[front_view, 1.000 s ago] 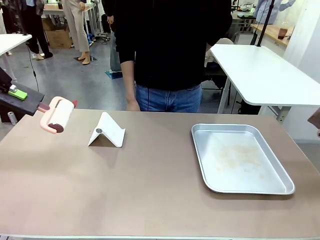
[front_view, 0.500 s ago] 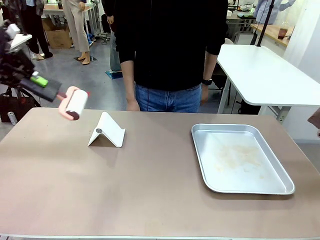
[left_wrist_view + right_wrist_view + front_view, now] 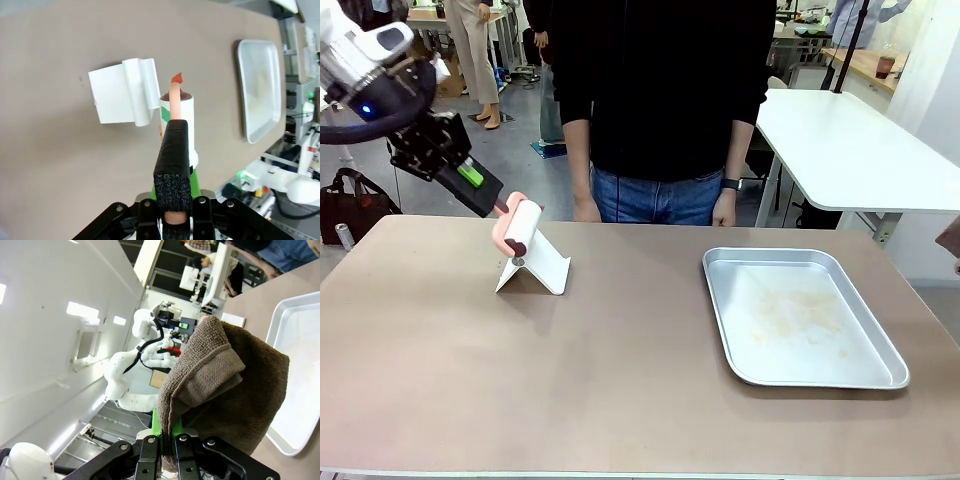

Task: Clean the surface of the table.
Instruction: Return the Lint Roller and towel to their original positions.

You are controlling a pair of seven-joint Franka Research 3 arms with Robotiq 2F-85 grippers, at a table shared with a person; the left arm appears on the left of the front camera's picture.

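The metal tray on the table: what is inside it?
The metal tray on the table holds no objects; only faint pale smears mark its floor. In the right wrist view, the brown cloth clamped in the right tool covers part of it.

On the table (image 3: 620,380) a folded stand (image 3: 534,263) sits toward the far left, and a tray (image 3: 800,316) lies on the right side, well apart from it. A lint roller (image 3: 517,226) hangs just above the stand's top edge. A person (image 3: 660,100) stands behind the far edge, roughly mid-table, between stand and tray.
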